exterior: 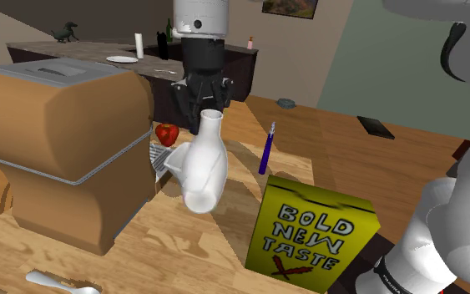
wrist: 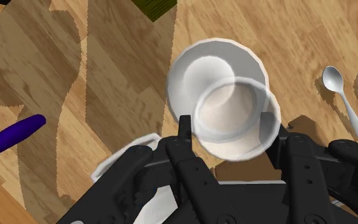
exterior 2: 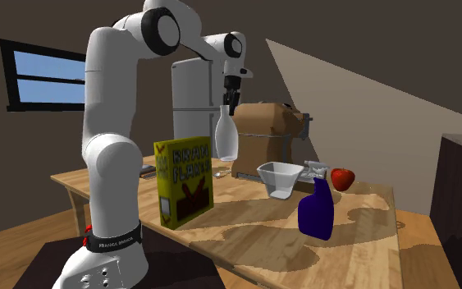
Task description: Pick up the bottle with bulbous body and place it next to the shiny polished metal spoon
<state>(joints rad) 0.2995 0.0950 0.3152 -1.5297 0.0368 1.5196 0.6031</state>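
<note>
The bottle [exterior: 204, 167] is plain glossy white, with a short flared neck that widens into a round, bulbous body; from the wrist its open mouth [wrist: 229, 109] is a pale ring over the wider belly. The black gripper [exterior: 211, 115] comes straight down on it with its two fingers [wrist: 185, 129] clamped against either side of the neck, and the bottle hangs upright, its base apparently clear of the table [exterior: 183, 250]. In the shoulder view the pale spoon [exterior: 58, 282] lies flat at about eight o'clock from the bottle, well apart from it. A yellow cereal box [exterior: 312, 235] stands at four o'clock, a dark blue spray bottle [exterior: 266, 150] at three o'clock, and a red apple [exterior: 168, 134] at ten o'clock beside a large brown bread box [exterior: 58, 142]. A clear measuring cup [exterior 2: 280, 179] sits just below and beside the bottle. The table is light, streaked wood crossed by broad shadows. Behind it the second exterior view shows a grey fridge [exterior 2: 194, 90] at eleven o'clock from the bottle, a dark-framed window [exterior 2: 48, 78] with blue sky at nine o'clock, and a slanted beige wall.
</note>
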